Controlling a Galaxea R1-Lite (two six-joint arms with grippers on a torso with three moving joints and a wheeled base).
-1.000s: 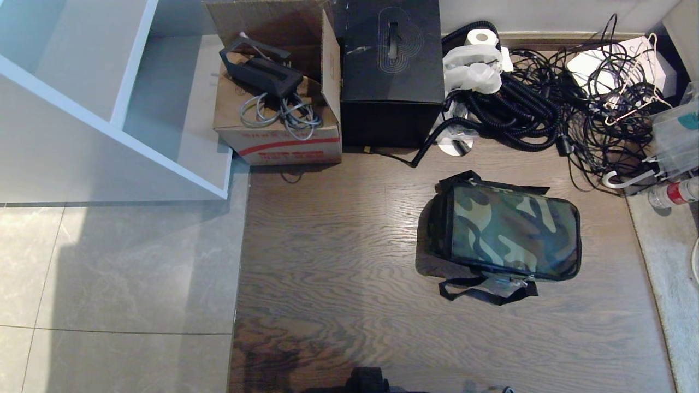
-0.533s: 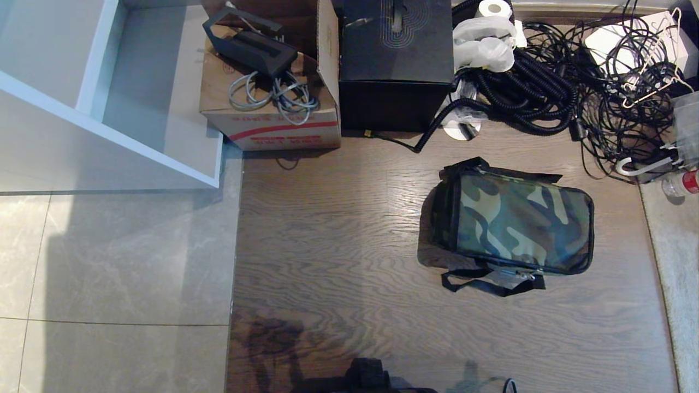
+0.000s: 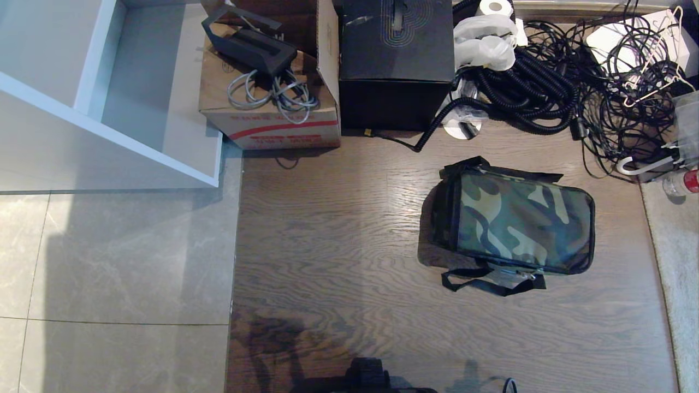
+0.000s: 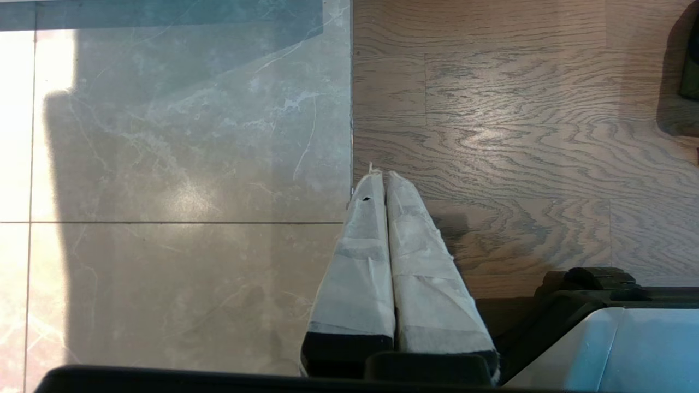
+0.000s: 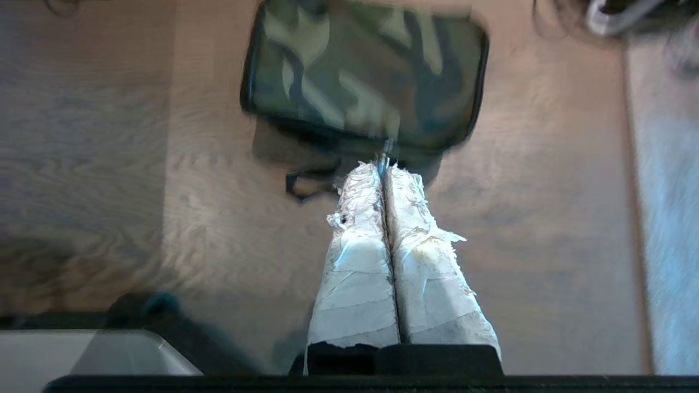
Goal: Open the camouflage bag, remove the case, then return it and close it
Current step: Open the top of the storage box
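The camouflage bag lies shut on the wooden floor, right of centre, its black strap handles trailing toward me; it also fills the far part of the right wrist view. My right gripper hangs well above the floor short of the bag, its white-taped fingers pressed together and empty. My left gripper is shut too, parked over the seam between tile and wood. Neither gripper shows in the head view. The case is in view.
A black cube box with a swirl-patterned top and a cardboard box of cables stand at the back. Tangled black cables spread at the back right. A white shelf unit stands at the left, a pale rug at the right.
The whole head view has shifted: the camera moved, so the boxes sit higher in the picture and the bag a little further right. Nothing on the floor moved.
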